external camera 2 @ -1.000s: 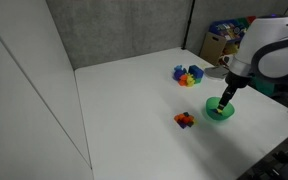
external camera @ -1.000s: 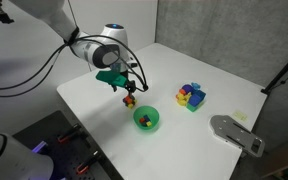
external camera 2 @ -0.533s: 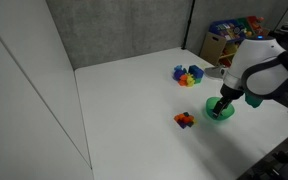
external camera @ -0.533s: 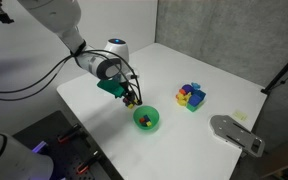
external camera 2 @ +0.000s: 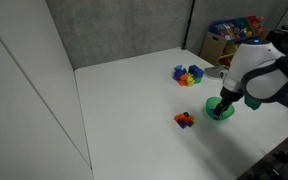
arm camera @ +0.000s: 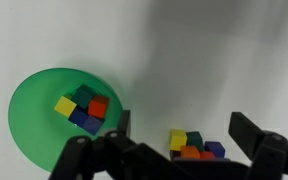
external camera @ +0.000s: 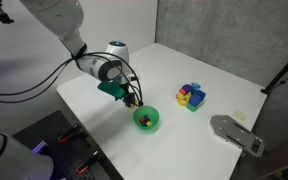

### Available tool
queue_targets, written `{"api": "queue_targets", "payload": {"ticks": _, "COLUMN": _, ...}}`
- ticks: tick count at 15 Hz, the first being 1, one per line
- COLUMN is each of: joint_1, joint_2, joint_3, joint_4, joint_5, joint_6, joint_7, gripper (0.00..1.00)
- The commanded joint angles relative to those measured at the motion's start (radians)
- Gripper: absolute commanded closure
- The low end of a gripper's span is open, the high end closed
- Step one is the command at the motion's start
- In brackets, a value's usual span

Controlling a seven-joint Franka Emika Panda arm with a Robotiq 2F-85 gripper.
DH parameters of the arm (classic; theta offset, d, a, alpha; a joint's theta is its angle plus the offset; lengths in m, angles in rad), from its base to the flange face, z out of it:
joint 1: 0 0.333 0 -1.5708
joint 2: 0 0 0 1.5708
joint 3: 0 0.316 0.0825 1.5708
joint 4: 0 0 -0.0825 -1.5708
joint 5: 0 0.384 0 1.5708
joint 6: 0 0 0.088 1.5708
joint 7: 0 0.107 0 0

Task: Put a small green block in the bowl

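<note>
The bowl (arm camera: 29, 120) is sitting upright near a counter (external camera: 214, 80) edge, mouth facing up (round, so no long axis), holding coloured blocks, a green block (arm camera: 85, 95) among them. The gripper (arm camera: 181, 128) is hanging spread and empty over a block cluster (arm camera: 196, 146) just beside the bowl.

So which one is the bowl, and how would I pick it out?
On the white table, look by the robot's gripper. The bowl sits there: round, bright green, with a few coloured blocks inside. The small block pile beside it and the bigger pile farther off are multicoloured heaps straight on the table; the bowl alone is round and one colour.
</note>
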Motion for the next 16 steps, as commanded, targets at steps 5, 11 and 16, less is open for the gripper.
{"api": "queue_targets", "payload": {"ticks": 5, "joint_1": 0.061, "joint_2": 0.171, "joint_3": -0.024, "joint_4": 0.11, "joint_5": -0.072, "joint_6": 0.053, "joint_7": 0.093, "gripper": 0.0}}
{"api": "queue_targets", "payload": {"ticks": 11, "joint_1": 0.104, "joint_2": 0.306, "joint_3": -0.045, "joint_4": 0.207, "joint_5": -0.067, "joint_6": 0.093, "joint_7": 0.119, "gripper": 0.0}}
{"api": "queue_targets", "payload": {"ticks": 16, "joint_1": 0.087, "joint_2": 0.389, "joint_3": -0.023, "joint_4": 0.278, "joint_5": -0.046, "joint_6": 0.126, "joint_7": 0.096, "gripper": 0.0}}
